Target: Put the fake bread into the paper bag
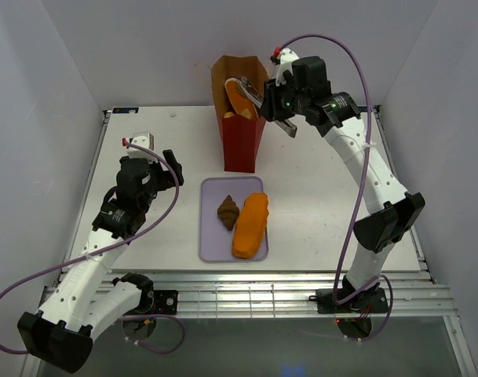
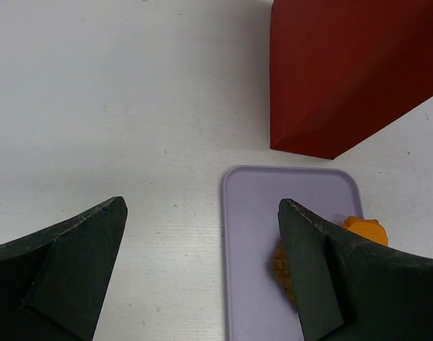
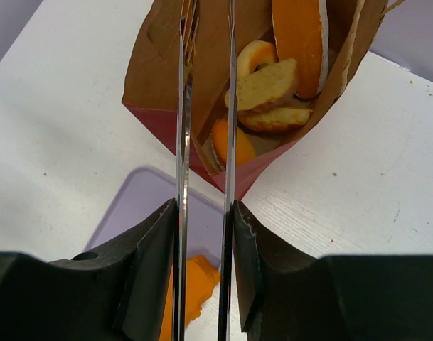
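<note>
My right gripper (image 3: pixel 203 206) hovers at the mouth of the bag (image 3: pixel 159 78), jaws a narrow gap apart and gripping metal tongs. Just beyond my fingertips, inside the bag, an oval loaf (image 3: pixel 298 42) with a pale edge leans upright against the far wall. Beside and below it sit a tan wedge (image 3: pixel 266 85) and further orange and tan bread pieces, piled together. The bag stands upright toward the back of the table (image 1: pixel 317 212), its red lower half facing the tray (image 1: pixel 211 243) just in front of it. On the tray lie a brown croissant (image 1: pixel 228 212) and a long loaf (image 1: pixel 251 225), just beside each other. My left gripper (image 2: pixel 202 206) hangs well above the table to the left of the tray, jaws spread wide and empty, apart from the bag.
</note>
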You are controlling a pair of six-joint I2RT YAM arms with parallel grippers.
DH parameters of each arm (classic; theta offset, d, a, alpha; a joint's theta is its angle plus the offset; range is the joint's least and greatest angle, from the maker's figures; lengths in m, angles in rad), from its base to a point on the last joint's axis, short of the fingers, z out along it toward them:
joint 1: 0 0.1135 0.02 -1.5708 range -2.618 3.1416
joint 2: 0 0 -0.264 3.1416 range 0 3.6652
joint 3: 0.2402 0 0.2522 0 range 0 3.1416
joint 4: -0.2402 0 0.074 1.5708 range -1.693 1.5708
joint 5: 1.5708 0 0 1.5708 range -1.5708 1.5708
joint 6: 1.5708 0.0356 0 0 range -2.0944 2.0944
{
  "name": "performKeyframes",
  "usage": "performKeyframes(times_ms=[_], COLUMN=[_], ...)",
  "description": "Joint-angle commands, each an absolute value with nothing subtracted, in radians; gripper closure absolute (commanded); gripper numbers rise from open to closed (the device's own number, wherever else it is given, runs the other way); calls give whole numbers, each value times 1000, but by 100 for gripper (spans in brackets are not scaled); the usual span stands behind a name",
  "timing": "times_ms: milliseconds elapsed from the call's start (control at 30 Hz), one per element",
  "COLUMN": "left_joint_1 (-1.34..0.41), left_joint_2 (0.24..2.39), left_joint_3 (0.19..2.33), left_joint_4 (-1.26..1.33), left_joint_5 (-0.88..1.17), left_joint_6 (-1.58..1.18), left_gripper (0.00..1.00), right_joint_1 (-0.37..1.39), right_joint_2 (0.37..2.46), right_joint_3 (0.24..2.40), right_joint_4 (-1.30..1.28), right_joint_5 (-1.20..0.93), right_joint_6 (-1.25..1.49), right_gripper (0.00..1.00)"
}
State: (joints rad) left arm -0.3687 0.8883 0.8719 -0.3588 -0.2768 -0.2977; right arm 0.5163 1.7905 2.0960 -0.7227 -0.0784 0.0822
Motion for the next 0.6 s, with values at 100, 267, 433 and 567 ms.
performKeyframes(times_ms=[100,267,433,567], left_joint_1=[-371,-371,-371,-371], left_joint_2=[877,881,887,891], left_joint_3=[862,861,859,857], left_joint_4=[-344,-344,-342,-344], left_joint_5=[-272,-275,-293,-296], left_joint_6=[-302,-302,-301,-301], left_gripper=[2,2,2,2], right_joint_1=[512,514,514,512], right_joint_2=[1700,1597,1455,1346], right_joint_3=[2056,1990,1856,1706], right_joint_4=[-644,-629,-589,-545], right_joint_5=[-103,-83,-15,-5], right_joint_6=[78,94,109,121], right_gripper=[58,57,57,57])
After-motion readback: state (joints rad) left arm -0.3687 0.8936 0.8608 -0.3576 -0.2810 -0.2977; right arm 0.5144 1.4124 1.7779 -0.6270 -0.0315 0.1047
